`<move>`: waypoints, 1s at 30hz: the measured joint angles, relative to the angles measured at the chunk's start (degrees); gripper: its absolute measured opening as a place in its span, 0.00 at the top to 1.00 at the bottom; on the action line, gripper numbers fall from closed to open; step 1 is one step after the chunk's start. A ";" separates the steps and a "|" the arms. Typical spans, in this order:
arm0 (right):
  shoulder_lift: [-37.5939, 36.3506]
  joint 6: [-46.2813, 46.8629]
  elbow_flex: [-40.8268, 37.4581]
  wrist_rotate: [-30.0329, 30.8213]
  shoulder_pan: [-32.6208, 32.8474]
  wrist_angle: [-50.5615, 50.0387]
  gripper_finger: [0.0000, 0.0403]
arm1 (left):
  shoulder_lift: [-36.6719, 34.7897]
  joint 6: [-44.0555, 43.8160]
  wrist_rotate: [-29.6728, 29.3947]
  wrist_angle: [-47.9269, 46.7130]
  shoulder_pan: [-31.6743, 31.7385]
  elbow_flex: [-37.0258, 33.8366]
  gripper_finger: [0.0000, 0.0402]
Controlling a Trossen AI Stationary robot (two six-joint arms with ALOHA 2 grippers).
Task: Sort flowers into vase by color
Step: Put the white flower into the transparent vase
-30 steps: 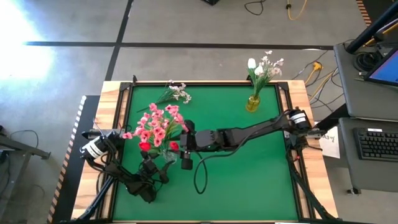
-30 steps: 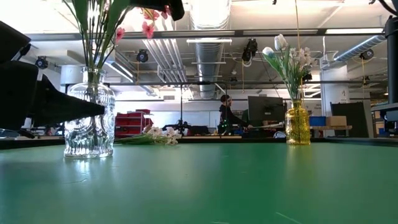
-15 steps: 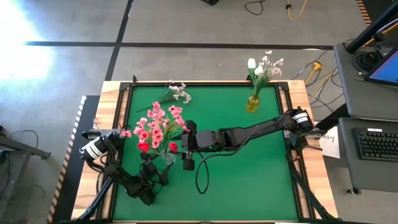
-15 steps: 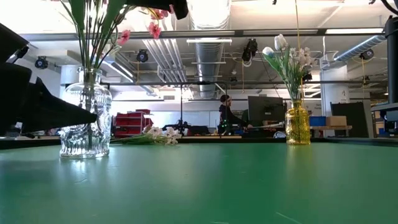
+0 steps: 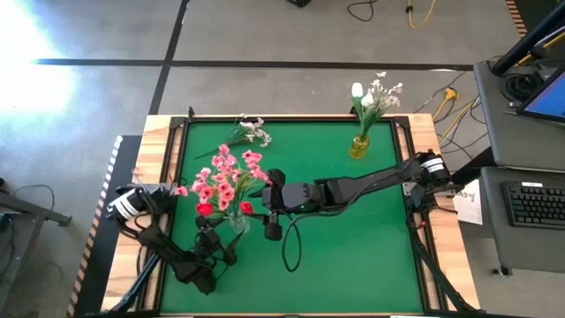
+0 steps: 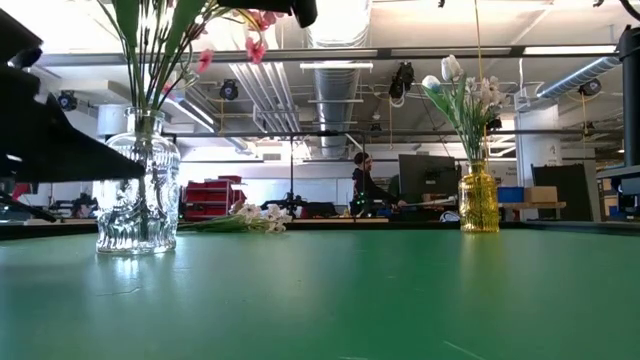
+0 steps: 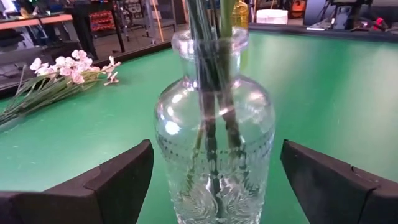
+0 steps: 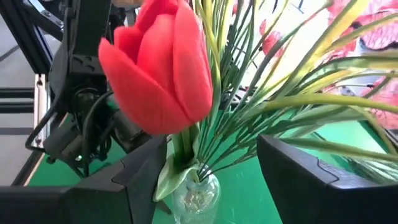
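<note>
Clear vase [image 5: 238, 223] of pink and red flowers [image 5: 222, 181] stood near the surface's left edge, flanked by the released left gripper [image 7: 211, 180]; right gripper [image 8: 205, 177] spread around the stems.

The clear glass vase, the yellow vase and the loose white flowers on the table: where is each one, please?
Clear glass vase [image 7: 214, 143], left wrist view, on its body.
Yellow vase [image 6: 479, 203], low view, on its body.
Loose white flowers [image 5: 250, 132], high view, on the blossoms.
</note>
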 joint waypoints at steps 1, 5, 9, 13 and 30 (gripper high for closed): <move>-0.16 0.24 0.00 -0.02 0.00 -0.49 0.40 | -0.40 0.02 0.05 -0.10 -0.22 0.00 0.17; -1.01 0.44 0.00 -0.10 0.02 -2.96 0.39 | -1.72 0.11 0.55 -0.53 -1.51 0.19 0.17; -2.87 2.02 0.00 -0.35 0.21 -5.93 0.38 | -3.61 0.17 1.53 -3.11 -2.40 1.39 0.17; -4.47 2.64 0.00 -0.48 0.64 -7.96 0.39 | -4.82 0.84 2.10 -8.06 -3.00 4.67 0.17; -15.32 9.80 0.00 -0.50 4.19 -29.41 0.38 | -5.01 4.36 2.31 -24.56 -8.75 21.92 0.17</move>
